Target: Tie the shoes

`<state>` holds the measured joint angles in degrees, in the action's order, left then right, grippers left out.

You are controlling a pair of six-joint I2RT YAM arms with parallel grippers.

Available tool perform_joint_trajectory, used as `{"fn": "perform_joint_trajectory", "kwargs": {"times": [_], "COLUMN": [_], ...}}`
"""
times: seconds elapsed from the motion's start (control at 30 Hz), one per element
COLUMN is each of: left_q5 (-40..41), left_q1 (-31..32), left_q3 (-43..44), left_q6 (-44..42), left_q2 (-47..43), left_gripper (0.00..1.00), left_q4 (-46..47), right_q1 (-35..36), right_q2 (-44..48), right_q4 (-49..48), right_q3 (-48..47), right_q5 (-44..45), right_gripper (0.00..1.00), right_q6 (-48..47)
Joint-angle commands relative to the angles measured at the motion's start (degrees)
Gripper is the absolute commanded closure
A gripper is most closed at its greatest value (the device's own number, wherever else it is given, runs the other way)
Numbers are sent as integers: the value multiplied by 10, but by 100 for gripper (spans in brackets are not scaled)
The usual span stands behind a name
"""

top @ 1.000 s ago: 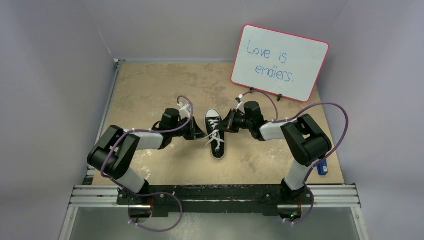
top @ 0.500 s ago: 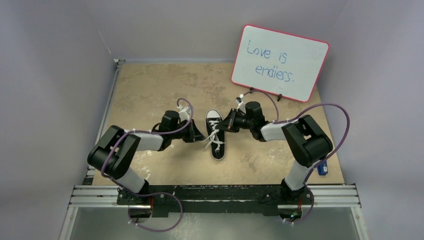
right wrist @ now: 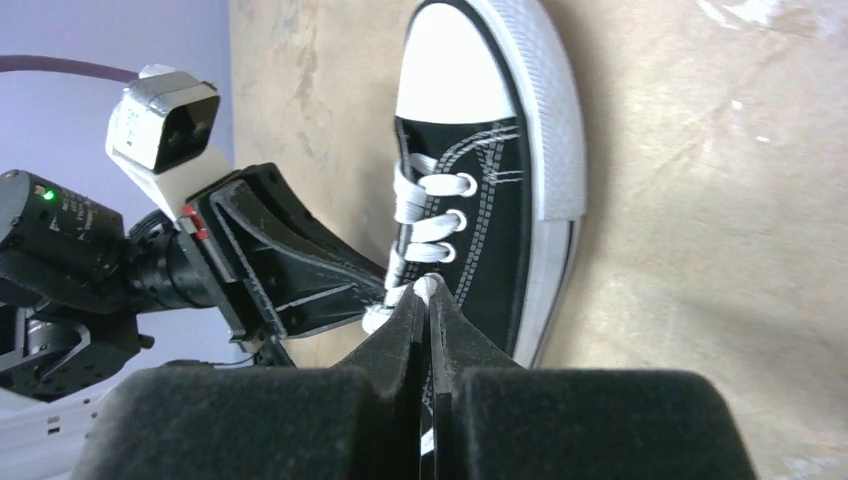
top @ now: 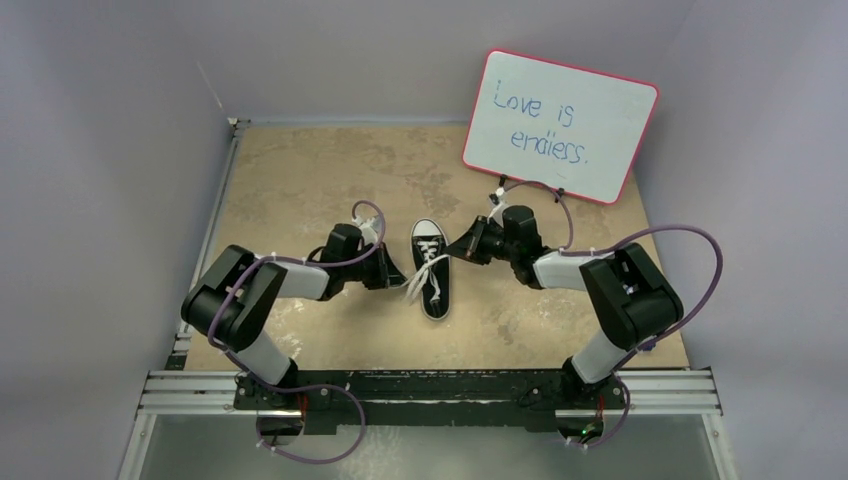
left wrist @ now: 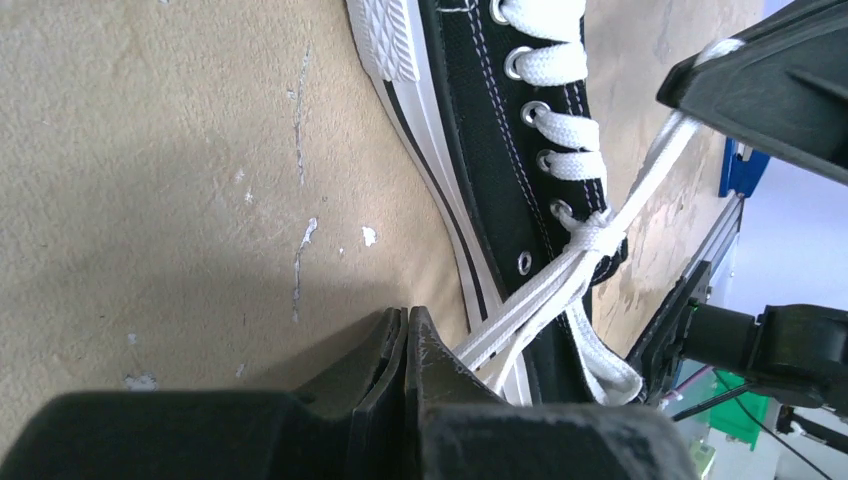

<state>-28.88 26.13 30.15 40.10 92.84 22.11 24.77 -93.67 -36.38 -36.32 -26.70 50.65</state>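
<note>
Black canvas sneaker, one, white laces, whiteboard, one

One camera looks down from high behind; both wrist cameras, close in, share the sneaker.

**Materials and Finish**

Sneaker: matt black canvas with white stitching. Toe cap: smooth white rubber (slight sheen). Sole: white rubber, ribbed. Laces: flat woven white cloth. Eyelets: bright metal. Fingers: matt black plastic, scuffed at the tips. Table: rough tan board, mottled, chipped.
</note>
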Motion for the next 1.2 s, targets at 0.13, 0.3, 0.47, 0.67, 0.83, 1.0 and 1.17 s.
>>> {"fn": "perform_joint_trajectory", "kwargs": {"times": [0.13,0.3,0.47,0.67,0.83,1.0,1.17], "left_q5": [35,48,74,80,99,140,220], "left_q1": [1,1,1,1,1,1,1], "left_q3": [-20,-16,-32,-32,13,75,149], "left_q6": [3,-8,-19,-44,-70,-115,-151], "left_q2": [27,52,52,39,-14,-77,-158], "left_gripper": [100,100,100,100,97,62,41], "left_q4": [-22,-40,-64,-89,-150,-262,-354], "right_q1": [-29,-48,-57,-57,-55,-55,-54], "right_q2": [9,-4,-13,-10,24,97,155], "right_q4": [-16,-25,-56,-40,25,176,347], "right_q3": [35,50,67,51,-7,-63,-113], "right_q5": [68,72,61,41,-4,-3,76], "right_gripper": [100,100,100,100,86,27,1], "right_q6": [-9,-5,-5,-44,-122,-239,-322]}}
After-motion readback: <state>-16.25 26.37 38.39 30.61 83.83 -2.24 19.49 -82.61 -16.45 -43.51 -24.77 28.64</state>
